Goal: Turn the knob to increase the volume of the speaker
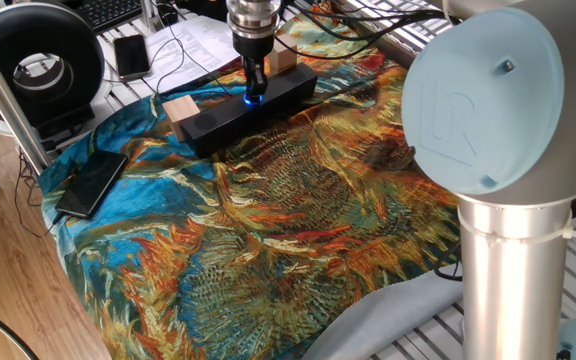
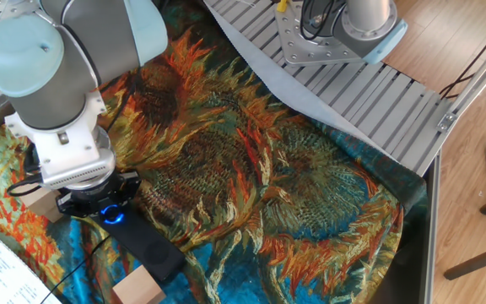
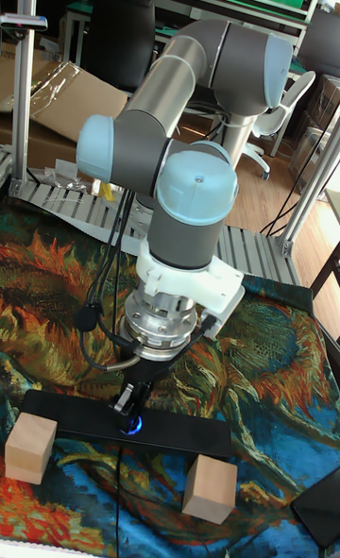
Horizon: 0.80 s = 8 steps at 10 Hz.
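Note:
The speaker (image 1: 223,115) is a long black bar lying across the far end of the sunflower cloth; it also shows in the other fixed view (image 2: 146,245) and the tall view (image 3: 66,412). Its knob (image 1: 251,99) glows blue in the middle of the top face, and the same blue ring shows under the wrist (image 2: 113,216) and below the fingers (image 3: 130,425). My gripper (image 1: 253,86) points straight down with its narrow fingers closed on the knob (image 3: 132,405). In the other fixed view the wrist hides the fingers.
Wooden blocks stand beside the speaker, both on its far side; the tall view shows two (image 3: 30,449) (image 3: 210,489). A flat black phone (image 1: 91,183) lies at the cloth's left edge. My arm's large joint (image 1: 488,100) fills the right.

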Each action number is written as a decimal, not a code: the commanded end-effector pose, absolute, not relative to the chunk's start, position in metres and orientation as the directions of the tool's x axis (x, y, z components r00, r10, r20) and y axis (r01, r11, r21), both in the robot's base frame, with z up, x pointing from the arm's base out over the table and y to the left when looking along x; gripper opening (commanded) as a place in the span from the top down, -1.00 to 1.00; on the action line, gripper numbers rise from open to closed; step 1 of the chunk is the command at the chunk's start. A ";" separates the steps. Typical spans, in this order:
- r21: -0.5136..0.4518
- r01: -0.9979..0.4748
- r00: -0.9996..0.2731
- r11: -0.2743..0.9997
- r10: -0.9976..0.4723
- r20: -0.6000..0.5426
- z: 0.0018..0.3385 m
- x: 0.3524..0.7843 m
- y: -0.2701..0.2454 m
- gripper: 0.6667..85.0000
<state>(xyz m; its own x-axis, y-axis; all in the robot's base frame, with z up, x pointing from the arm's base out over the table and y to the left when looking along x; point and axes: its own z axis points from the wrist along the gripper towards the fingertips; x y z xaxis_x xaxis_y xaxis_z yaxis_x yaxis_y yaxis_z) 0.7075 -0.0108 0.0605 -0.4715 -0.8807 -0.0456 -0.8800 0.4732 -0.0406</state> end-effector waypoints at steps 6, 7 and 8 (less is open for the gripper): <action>0.014 -0.750 -0.658 0.661 -0.743 -0.123 0.063 0.713 0.000 0.38; 0.014 -0.726 -0.683 0.688 -0.719 -0.127 0.063 0.715 0.000 0.38; 0.010 -0.704 -0.705 0.710 -0.697 -0.130 0.063 0.717 -0.001 0.38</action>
<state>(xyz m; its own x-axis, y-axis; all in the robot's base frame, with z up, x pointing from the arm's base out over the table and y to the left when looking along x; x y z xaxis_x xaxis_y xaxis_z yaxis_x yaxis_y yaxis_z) 0.7125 -0.0028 0.0608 -0.6392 -0.7615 -0.1074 -0.7659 0.6430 -0.0005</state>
